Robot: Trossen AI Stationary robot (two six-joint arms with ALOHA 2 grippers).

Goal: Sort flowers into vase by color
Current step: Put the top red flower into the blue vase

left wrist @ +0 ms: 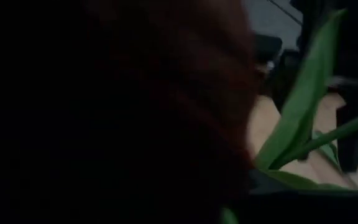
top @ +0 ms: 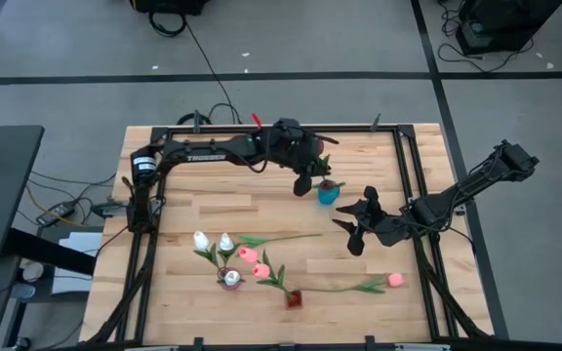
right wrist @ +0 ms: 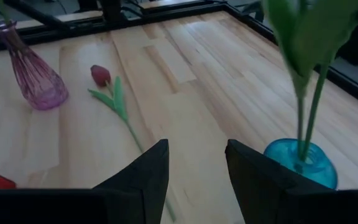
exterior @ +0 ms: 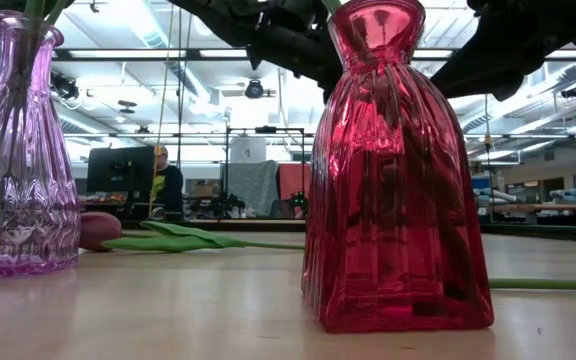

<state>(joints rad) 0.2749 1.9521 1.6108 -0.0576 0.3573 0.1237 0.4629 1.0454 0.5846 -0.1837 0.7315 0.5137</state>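
A blue vase stands slightly right of the table's middle, with green stems upright in it. My left gripper hangs just over it. A dark maroon tulip head fills its wrist view, with green leaves beside it. My right gripper is open and empty, well above the table beside the blue vase, on the side nearer the table's front. Two white tulips and two pink ones are near the purple vase and the red vase. Another pink tulip lies at the near right.
A dark metal frame runs around the wooden table top. A reddish tulip lies flat between the purple vase and my right gripper. In the low view the red vase and purple vase stand close to the camera.
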